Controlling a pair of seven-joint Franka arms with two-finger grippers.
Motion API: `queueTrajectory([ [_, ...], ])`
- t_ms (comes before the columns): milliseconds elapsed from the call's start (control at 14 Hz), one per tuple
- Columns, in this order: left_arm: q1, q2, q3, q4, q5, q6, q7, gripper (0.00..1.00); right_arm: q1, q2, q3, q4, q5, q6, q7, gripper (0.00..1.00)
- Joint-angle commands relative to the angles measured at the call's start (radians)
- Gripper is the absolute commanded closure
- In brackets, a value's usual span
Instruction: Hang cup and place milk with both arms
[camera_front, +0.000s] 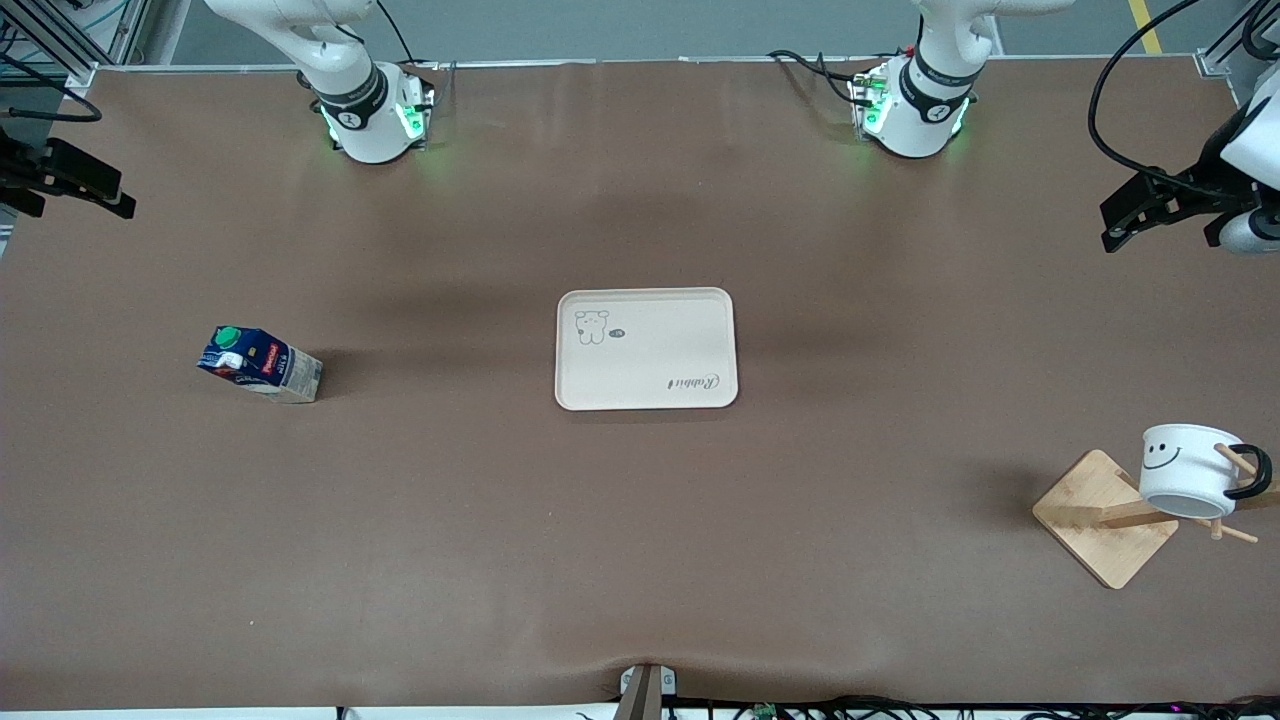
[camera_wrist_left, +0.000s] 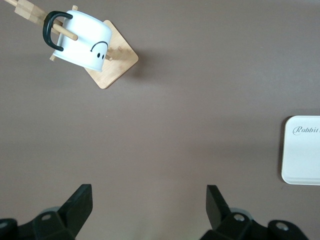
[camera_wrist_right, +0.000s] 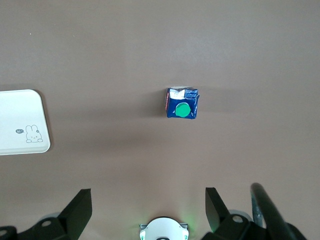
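Observation:
The white cup with a smiley face hangs by its black handle on a peg of the wooden rack, near the front camera at the left arm's end of the table. In the left wrist view the cup and the rack lie well away from my left gripper, which is open and empty. The blue milk with its green cap stands on the table toward the right arm's end. My right gripper is open and empty, apart from the milk. Each gripper, left and right, hovers at its own end of the table.
A cream tray with a rabbit drawing lies flat at the table's middle, with nothing on it. Its edge shows in both wrist views, at tray and tray. The brown table stretches wide around it.

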Motion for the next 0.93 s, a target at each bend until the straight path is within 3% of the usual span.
queueTrajectory([
  [0, 0.0, -0.017, 0.001, -0.005, -0.018, -0.016, 0.025, 0.0, -0.012, -0.036, 0.01, -0.041, -0.012, 0.009, -0.013, 0.0],
  [857, 0.002, -0.015, 0.002, 0.002, -0.063, -0.067, 0.057, 0.0, -0.015, -0.023, 0.012, -0.039, -0.003, -0.01, -0.011, 0.0],
])
